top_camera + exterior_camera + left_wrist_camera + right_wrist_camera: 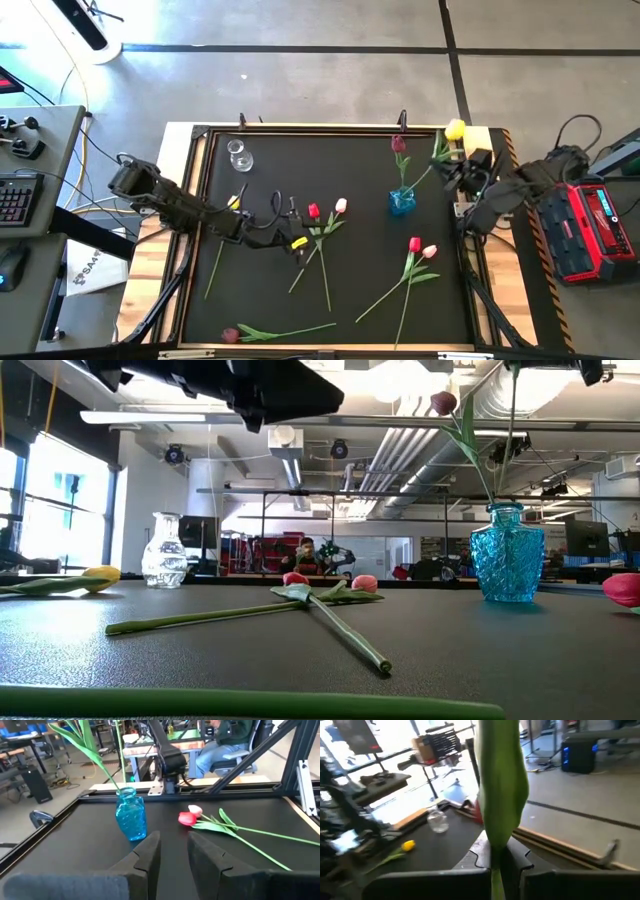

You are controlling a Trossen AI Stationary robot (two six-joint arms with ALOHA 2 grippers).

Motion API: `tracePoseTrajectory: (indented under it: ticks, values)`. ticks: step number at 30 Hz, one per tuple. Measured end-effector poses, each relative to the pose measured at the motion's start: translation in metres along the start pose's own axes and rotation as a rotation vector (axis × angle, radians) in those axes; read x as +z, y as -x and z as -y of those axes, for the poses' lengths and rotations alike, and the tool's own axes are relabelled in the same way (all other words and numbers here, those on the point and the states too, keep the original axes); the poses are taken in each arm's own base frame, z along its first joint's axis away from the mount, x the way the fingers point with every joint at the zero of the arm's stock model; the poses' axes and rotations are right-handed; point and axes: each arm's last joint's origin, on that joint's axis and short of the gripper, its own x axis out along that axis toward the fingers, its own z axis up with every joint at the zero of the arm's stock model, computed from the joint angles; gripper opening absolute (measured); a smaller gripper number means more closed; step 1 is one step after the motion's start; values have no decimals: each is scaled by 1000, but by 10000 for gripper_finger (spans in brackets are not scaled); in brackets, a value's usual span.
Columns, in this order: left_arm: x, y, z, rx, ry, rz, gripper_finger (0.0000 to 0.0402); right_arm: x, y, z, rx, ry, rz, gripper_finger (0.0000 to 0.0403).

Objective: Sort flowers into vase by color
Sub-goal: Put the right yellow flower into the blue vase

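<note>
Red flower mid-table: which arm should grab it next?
Left. The left fingers, open and empty, hover beside the red flower; the right fingers are shut on a yellow flower farther away.

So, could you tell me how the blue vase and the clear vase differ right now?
The blue vase is tinted turquoise, while the clear vase is colourless glass. The blue vase already holds a maroon tulip; the clear vase has no flower in it. The blue vase stands toward the right arm's side, the clear vase near the table's far left corner. Both stand upright, with patterned glass.
</note>
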Motion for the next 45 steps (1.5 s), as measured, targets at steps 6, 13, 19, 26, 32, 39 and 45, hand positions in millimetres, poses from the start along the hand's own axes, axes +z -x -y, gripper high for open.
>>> tracePoseTrajectory:
  ticks: [6, 13, 19, 26, 32, 39, 45]
  values:
    - [0, -3, -6, -1, 5, -4, 85, -3, -4, 13, -94, 20, -16, 0]
    - [-1, -6, -11, 16, 8, -6, 85, -15, -14, 6, -97, 34, -75, 0]
    - [-2, -6, -12, 16, 0, -21, 85, 4, -7, 9, -113, 36, -15, 0]
    - [-3, -8, -16, 29, -1, -27, 85, 6, -7, 6, -54, 21, -56, 0]
    - [-3, -10, -21, 48, 4, -30, 85, -5, -12, 3, -57, 15, -87, 0]
    - [-4, -10, -21, 45, -1, -37, 85, -35, -27, -6, -109, 86, -125, 20]
    - [-6, -10, -21, 45, -8, -53, 85, -62, -37, -9, -154, 73, -149, 108]
